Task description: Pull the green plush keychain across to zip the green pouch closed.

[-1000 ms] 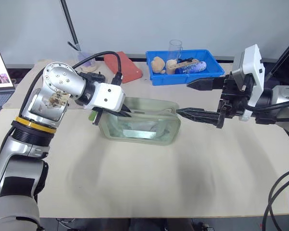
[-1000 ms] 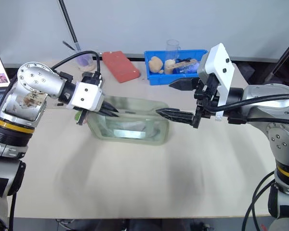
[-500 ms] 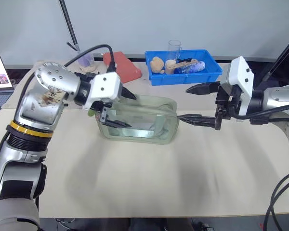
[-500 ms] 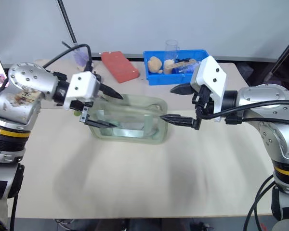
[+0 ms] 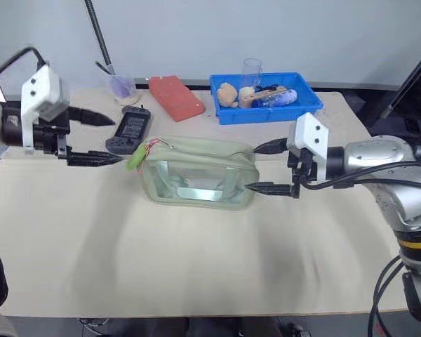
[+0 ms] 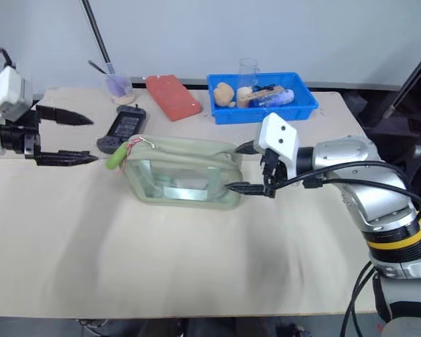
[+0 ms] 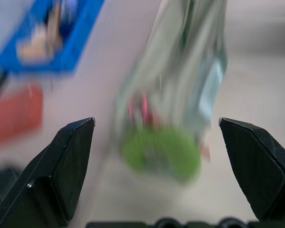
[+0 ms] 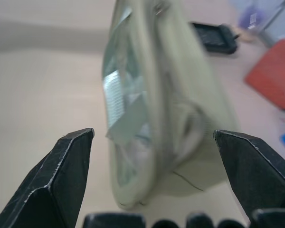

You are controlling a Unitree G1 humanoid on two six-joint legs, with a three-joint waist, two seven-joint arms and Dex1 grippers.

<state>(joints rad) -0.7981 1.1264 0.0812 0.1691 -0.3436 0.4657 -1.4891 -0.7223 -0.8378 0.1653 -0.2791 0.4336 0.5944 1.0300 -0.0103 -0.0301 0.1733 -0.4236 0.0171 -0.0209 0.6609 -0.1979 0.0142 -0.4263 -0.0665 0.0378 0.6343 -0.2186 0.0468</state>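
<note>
- Left gripper (image 5: 91,137): at the far left of the table, fingers spread wide and holding nothing; it stands apart from the pouch, its fingertips pointing toward the keychain but not touching it.
- Black remote-like device (image 5: 128,128): lies flat on the table (image 5: 196,267) just behind the left gripper's fingers; not part of the job.
- Green plush keychain (image 5: 136,159): hangs free at the left end of the green pouch, on its red-and-white cord, resting against the pouch's left corner; the left wrist view shows it between that gripper's open fingers but ahead of them, ungripped.
- Green pouch (image 5: 198,172): sits on its long edge at the centre of the table, clear window toward the robot; the mouth still gapes toward the right end, with the zip pull at the left end, so the zip is not closed.
- Right gripper (image 5: 274,167): at the pouch's right end, fingers apart, one before and one behind that end; contact with the fabric cannot be told; nothing is clamped.
- Blue tray (image 5: 266,112), red block (image 5: 177,97): at the back of the table, well apart from the work.
- Assessment: the closing pull is still to be done; what remains is to hold the pouch's right end and pull the keychain across.
</note>
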